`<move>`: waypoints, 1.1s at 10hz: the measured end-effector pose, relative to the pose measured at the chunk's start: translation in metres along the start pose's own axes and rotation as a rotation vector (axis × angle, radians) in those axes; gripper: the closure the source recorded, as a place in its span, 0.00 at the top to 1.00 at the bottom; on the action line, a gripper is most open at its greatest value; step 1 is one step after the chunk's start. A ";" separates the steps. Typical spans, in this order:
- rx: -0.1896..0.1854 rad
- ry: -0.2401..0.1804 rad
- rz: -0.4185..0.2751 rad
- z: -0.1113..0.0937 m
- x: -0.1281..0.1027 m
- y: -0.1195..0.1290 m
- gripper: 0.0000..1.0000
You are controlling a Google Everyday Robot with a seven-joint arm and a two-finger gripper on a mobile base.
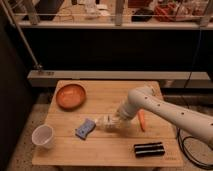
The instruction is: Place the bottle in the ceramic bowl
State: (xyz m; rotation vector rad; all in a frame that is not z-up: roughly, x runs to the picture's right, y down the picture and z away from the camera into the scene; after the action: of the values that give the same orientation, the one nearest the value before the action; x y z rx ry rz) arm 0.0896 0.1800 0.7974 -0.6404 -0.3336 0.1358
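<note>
The small white bottle (103,121) lies low over the wooden table (107,152), just right of a blue sponge. My gripper (112,121) comes in from the right at the end of the white arm (150,105) and is shut on the bottle. The orange-brown ceramic bowl (70,95) sits empty at the table's back left, up and to the left of the gripper.
A blue sponge (85,128) lies just left of the bottle. A white cup (43,136) stands at the front left. An orange carrot (142,120) lies right of the arm. A black flat object (149,149) lies at the front right. A rail and shelves stand behind the table.
</note>
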 end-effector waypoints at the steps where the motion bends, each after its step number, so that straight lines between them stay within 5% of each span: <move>1: 0.007 0.002 0.000 -0.003 0.000 -0.001 0.01; 11: 0.031 -0.009 -0.032 -0.025 -0.060 -0.057 0.01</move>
State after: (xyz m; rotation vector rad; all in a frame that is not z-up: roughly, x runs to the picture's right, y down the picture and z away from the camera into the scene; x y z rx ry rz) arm 0.0431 0.1075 0.7976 -0.6038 -0.3499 0.1132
